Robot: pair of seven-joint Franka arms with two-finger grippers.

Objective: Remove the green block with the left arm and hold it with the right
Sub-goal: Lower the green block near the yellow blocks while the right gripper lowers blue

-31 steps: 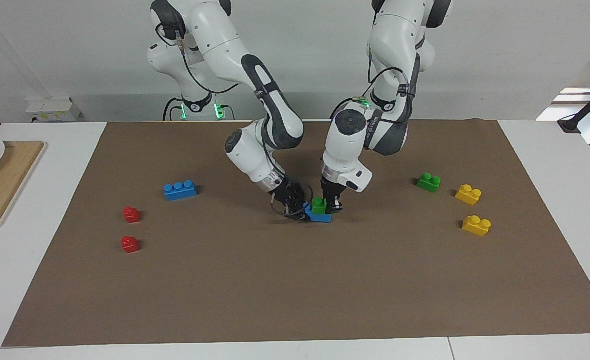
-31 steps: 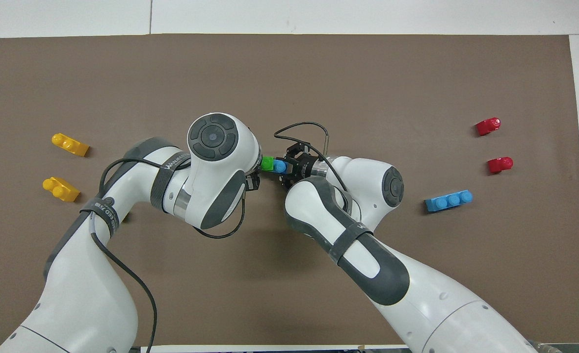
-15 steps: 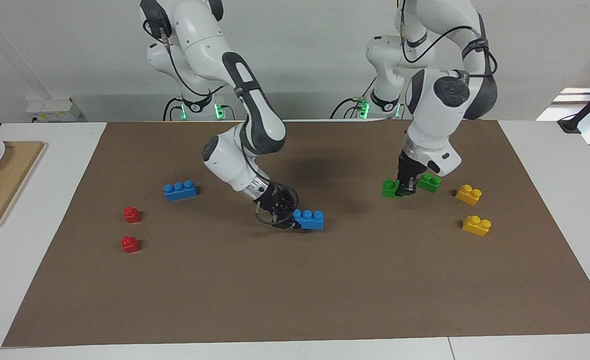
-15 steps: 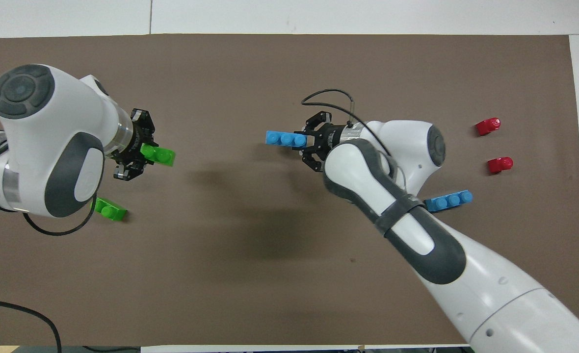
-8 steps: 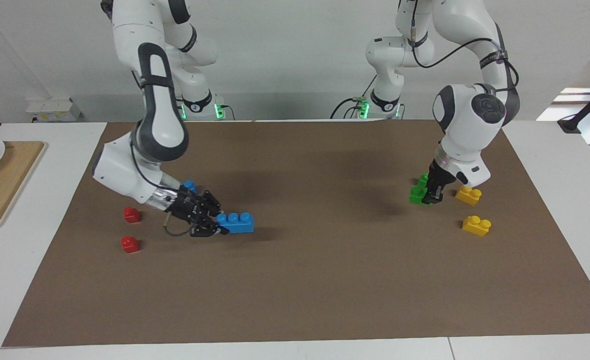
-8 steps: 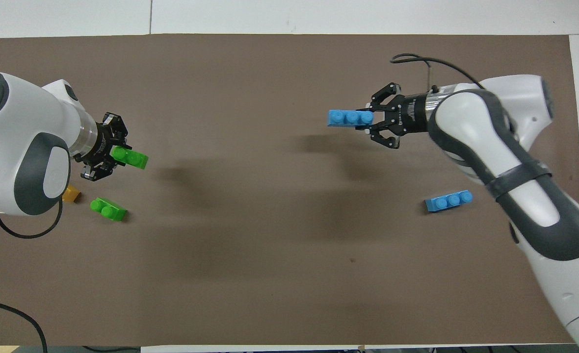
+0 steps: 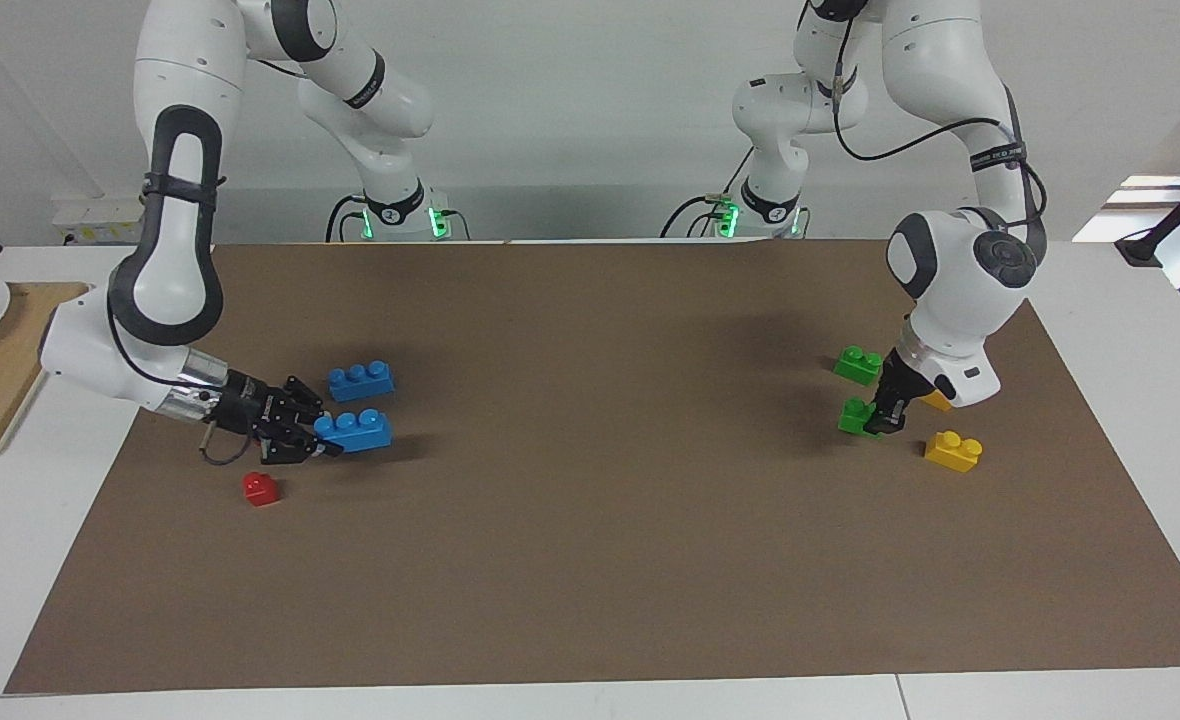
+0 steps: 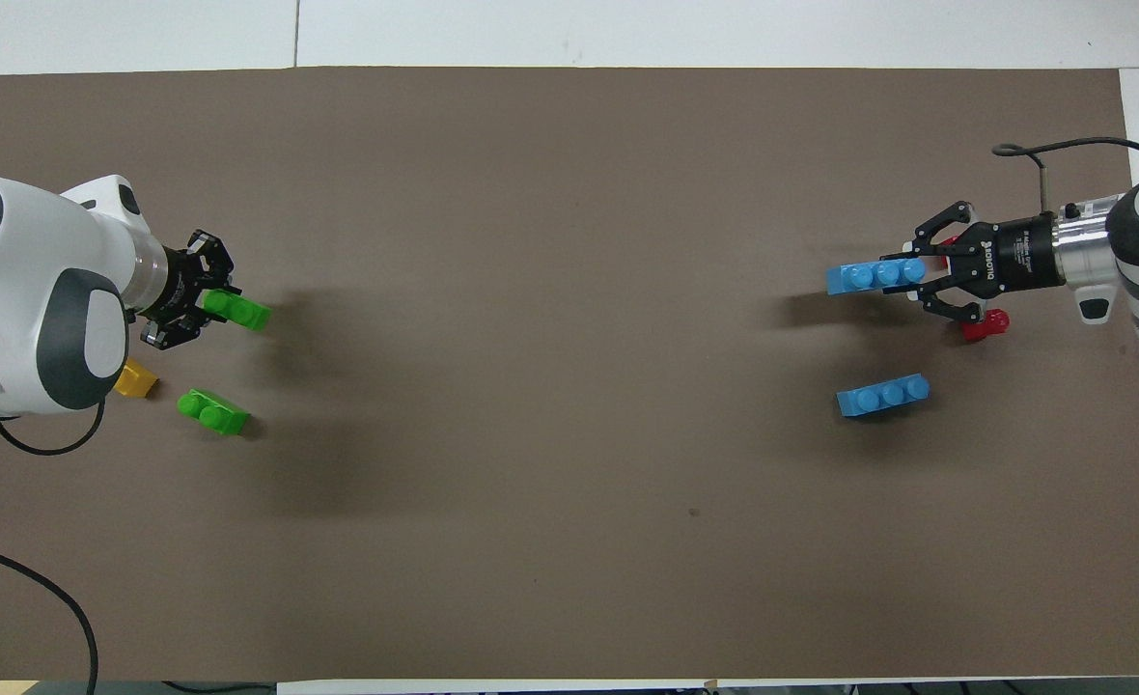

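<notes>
My left gripper is shut on the green block and holds it low over the mat, between its twin green block and a yellow brick. In the overhead view, the left gripper grips one end of the green block; the twin lies nearer to the robots. My right gripper is shut on a blue three-stud brick, just above the mat at the right arm's end. The right gripper and its blue brick also show in the overhead view.
A second blue brick lies nearer to the robots than the held one. A red block lies by the right gripper; another red block is mostly hidden under it. A second yellow brick is partly hidden. A wooden board lies off the mat.
The green block came off the blue brick. My left gripper carried it to the left arm's end, and my right gripper carried the blue brick to the right arm's end.
</notes>
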